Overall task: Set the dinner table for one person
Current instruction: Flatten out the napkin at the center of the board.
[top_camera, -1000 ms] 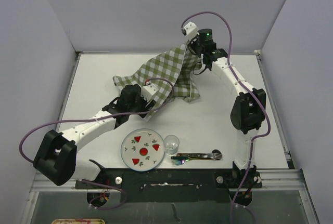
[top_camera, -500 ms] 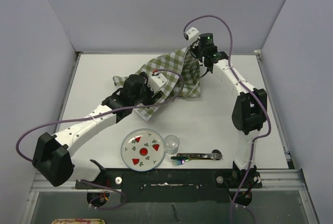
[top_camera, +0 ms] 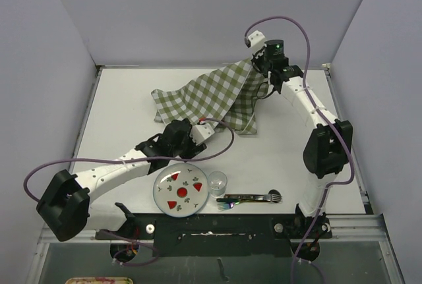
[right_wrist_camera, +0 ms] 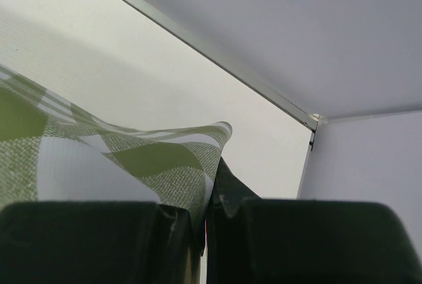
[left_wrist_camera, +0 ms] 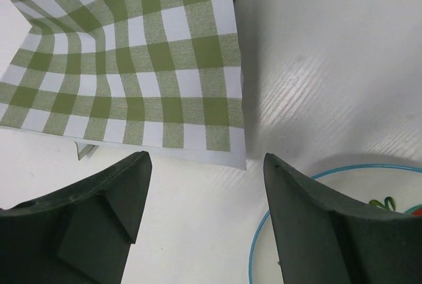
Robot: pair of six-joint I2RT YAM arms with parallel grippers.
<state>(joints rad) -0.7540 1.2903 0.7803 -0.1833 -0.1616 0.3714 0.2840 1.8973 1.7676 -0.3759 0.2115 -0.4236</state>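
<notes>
The green-and-white checked cloth (top_camera: 211, 96) lies spread on the far half of the white dinner table (top_camera: 277, 152). Its far right corner is lifted off the table, with my right gripper (top_camera: 262, 66) shut on it. The right wrist view shows that corner (right_wrist_camera: 151, 155) pinched between the shut fingers of the right gripper (right_wrist_camera: 210, 198). My left gripper (top_camera: 188, 147) hovers open just off the cloth's near edge, between the cloth and the plate (top_camera: 160, 184). Bare table shows between the fingers of the left gripper (left_wrist_camera: 204, 159), with the cloth's near corner (left_wrist_camera: 132, 66) just beyond them.
The blue-rimmed plate (left_wrist_camera: 369, 188), painted with red and green motifs, sits near the front edge. A clear glass (top_camera: 217, 180) stands at its right, then iridescent cutlery (top_camera: 247, 198). Metal rails edge the table, with grey walls at the back and both sides.
My right gripper carried the cloth corner to the right, pulling the cloth flatter. My left gripper came off the cloth's near edge toward the plate, staying open.
</notes>
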